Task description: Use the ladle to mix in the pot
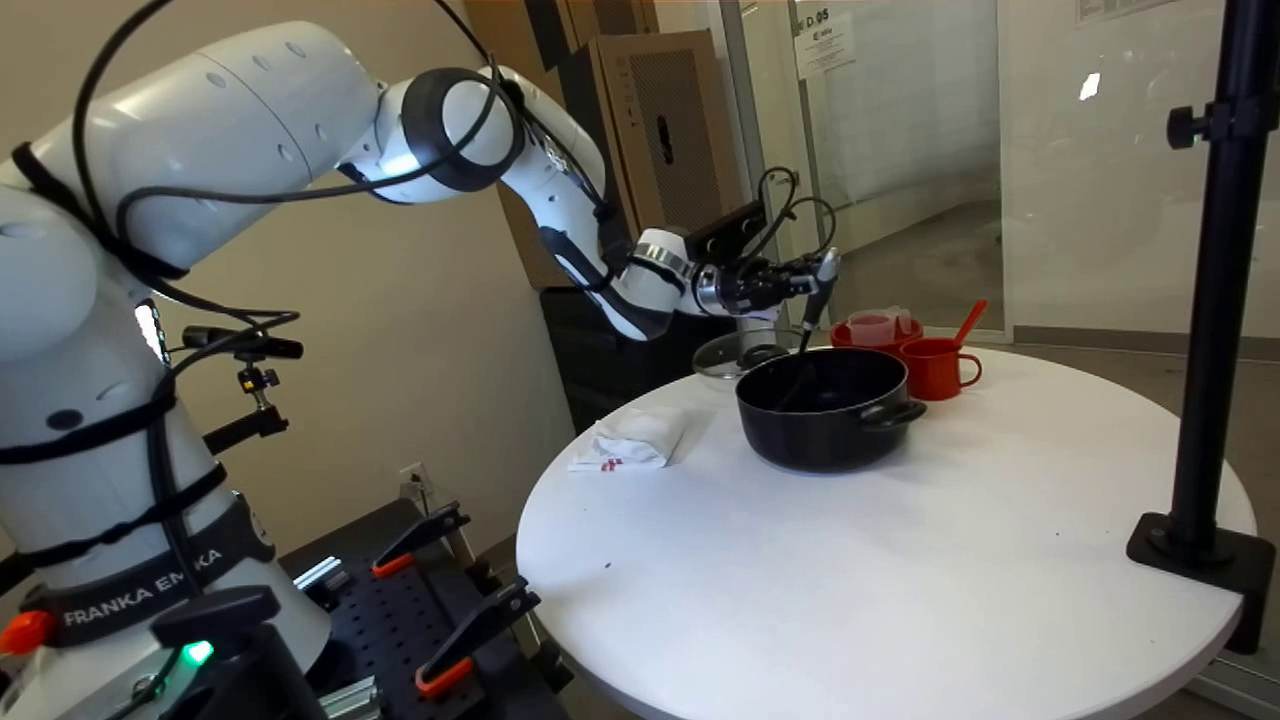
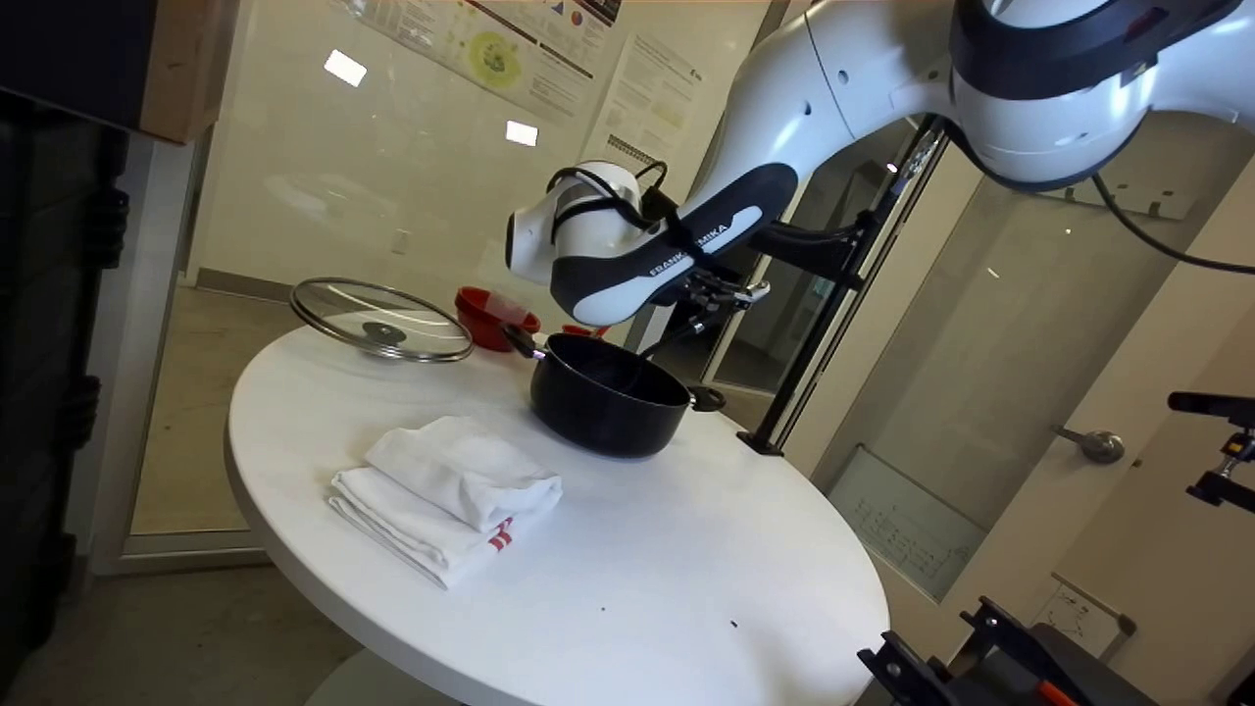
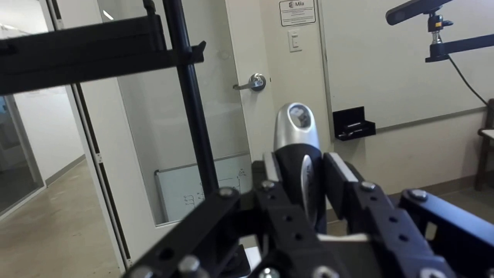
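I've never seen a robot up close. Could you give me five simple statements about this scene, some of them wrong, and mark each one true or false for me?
1. The glass lid covers the pot. False: the glass lid is off the pot, on the table.
2. The gripper holds the ladle by its handle. True.
3. The ladle reaches down into the pot. True.
4. The folded white cloth hangs over the pot's rim. False: the folded white cloth lies on the table, apart from the pot.
5. The red mug stands upright on the table. True.
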Controlling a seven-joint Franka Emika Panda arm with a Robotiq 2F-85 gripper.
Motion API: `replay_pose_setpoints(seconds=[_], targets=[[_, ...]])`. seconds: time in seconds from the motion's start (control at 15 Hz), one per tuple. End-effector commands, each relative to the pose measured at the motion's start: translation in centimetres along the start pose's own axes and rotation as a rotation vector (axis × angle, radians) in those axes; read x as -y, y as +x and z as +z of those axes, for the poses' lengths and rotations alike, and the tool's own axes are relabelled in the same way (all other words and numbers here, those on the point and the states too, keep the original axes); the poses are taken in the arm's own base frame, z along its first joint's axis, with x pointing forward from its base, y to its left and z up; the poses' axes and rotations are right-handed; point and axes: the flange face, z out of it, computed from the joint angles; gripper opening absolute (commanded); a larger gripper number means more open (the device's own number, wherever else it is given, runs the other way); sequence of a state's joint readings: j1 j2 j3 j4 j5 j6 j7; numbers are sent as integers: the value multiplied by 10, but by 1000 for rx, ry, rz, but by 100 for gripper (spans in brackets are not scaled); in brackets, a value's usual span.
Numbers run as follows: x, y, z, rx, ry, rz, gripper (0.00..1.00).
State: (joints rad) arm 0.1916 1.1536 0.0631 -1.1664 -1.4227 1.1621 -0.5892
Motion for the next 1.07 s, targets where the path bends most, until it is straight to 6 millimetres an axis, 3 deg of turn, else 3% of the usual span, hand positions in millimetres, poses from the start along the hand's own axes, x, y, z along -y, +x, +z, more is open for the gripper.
replay_pose_setpoints(seconds=[0.0, 0.2, 0.4, 0.73, 1.0], targets=[[-20, -39, 2, -18, 2, 127, 8], [-26, -58, -6, -9, -39, 209, 8], [-24, -64, -19, 24, -112, 251, 8], [-8, -51, -33, 109, -243, 253, 8], [10, -30, -27, 203, -327, 213, 8]])
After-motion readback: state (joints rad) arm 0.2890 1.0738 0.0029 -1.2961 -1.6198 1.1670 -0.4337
